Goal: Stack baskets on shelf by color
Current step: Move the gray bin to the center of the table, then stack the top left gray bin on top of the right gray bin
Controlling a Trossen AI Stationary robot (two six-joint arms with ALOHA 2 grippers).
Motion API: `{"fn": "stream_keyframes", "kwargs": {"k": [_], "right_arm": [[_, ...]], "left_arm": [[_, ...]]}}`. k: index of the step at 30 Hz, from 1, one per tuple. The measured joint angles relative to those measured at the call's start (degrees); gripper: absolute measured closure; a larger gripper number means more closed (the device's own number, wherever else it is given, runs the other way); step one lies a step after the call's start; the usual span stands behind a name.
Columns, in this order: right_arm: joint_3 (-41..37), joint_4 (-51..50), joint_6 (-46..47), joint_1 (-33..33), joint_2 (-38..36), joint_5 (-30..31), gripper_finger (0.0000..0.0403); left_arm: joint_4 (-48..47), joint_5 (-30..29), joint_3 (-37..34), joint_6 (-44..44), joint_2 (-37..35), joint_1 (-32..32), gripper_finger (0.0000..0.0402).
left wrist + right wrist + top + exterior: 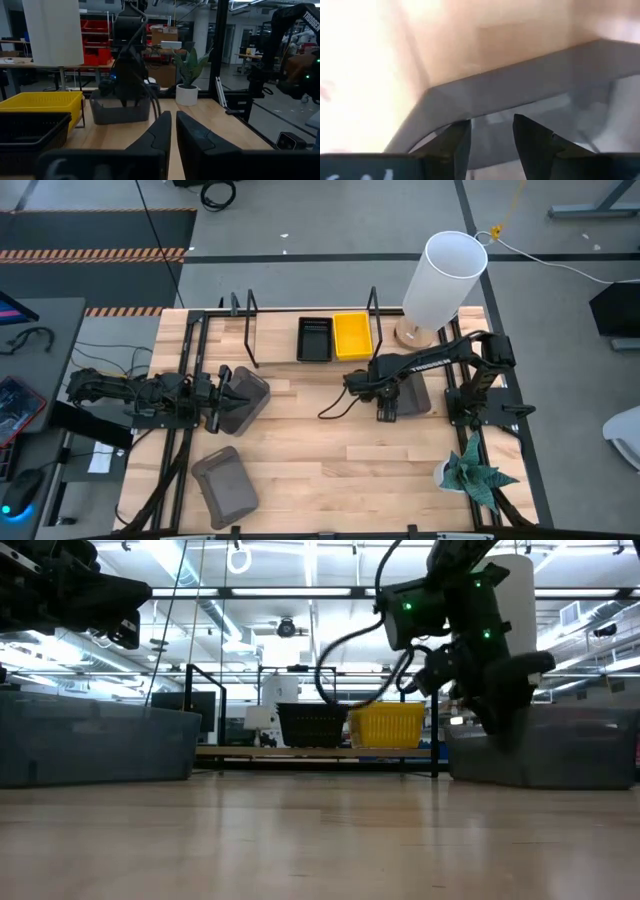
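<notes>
A black basket (315, 338) and a yellow basket (352, 335) stand side by side on the wooden shelf (275, 340) at the far edge. My right gripper (385, 408) is open and points down at the left end of a gray basket (412, 393) on the table. The right wrist view shows this basket's rim (520, 82) just beyond the fingers (457, 142). Whether they touch it, I cannot tell. My left gripper (228, 385) is shut, level and raised (120, 610) above a second gray basket (250, 402).
A third gray basket (225, 483) lies near the table's front left. A white lamp (440, 280) stands at the far right beside the shelf's end loop. A potted plant (475, 475) stands at the front right. Bare wood lies between the arms.
</notes>
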Motion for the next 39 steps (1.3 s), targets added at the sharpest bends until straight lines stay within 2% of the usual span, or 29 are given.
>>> {"fn": "stream_keyframes", "kwargs": {"k": [8, 15, 26, 39], "right_arm": [[0.0, 6.1, 6.9, 2.8, 0.0, -9.7, 0.0264], [0.0, 20.6, 7.6, 6.9, 0.0, -10.8, 0.0272], [0.0, 38.5, 10.3, 11.2, 0.2, -10.6, 0.0273], [13.4, 38.9, 5.6, 14.9, 0.3, -0.3, 0.0273]], "left_arm": [[0.0, 0.0, 0.0, 0.0, 0.0, 0.0, 0.0376], [0.0, 0.0, 0.0, 0.0, 0.0, 0.0, 0.037], [0.0, 0.0, 0.0, 0.0, 0.0, 0.0, 0.0373], [0.0, 0.0, 0.0, 0.0, 0.0, 0.0, 0.0367]]}}
